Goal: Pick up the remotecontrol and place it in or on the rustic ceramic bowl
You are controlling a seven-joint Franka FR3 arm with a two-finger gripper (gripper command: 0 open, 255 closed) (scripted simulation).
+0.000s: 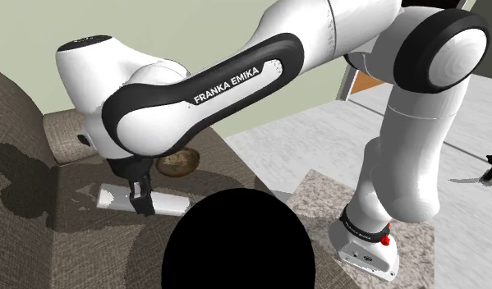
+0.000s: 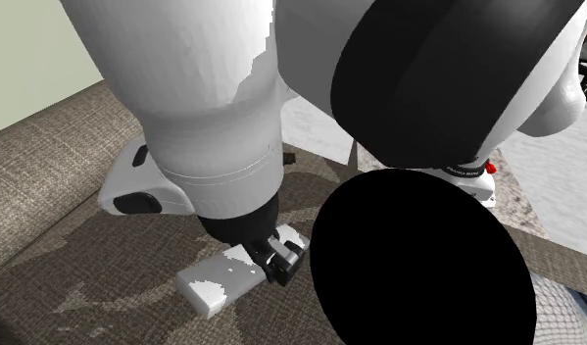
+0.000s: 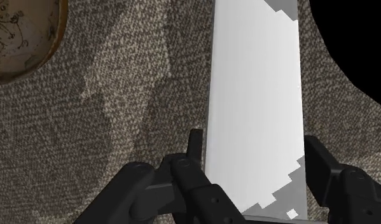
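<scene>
Claw [image 3: 252, 143] straddles remote [image 3: 256, 83]; bowl [image 3: 20, 38] near.

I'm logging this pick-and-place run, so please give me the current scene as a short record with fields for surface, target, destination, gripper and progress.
surface: brown woven sofa cushion
target: remote control, a plain white-grey slab lying flat on the cushion
destination: bowl, brown and speckled, on the same cushion, apart from the remote control
gripper: lowered onto the remote control, arm reaching over the cushion
progress: remote control not yet lifted, not yet in the bowl
</scene>
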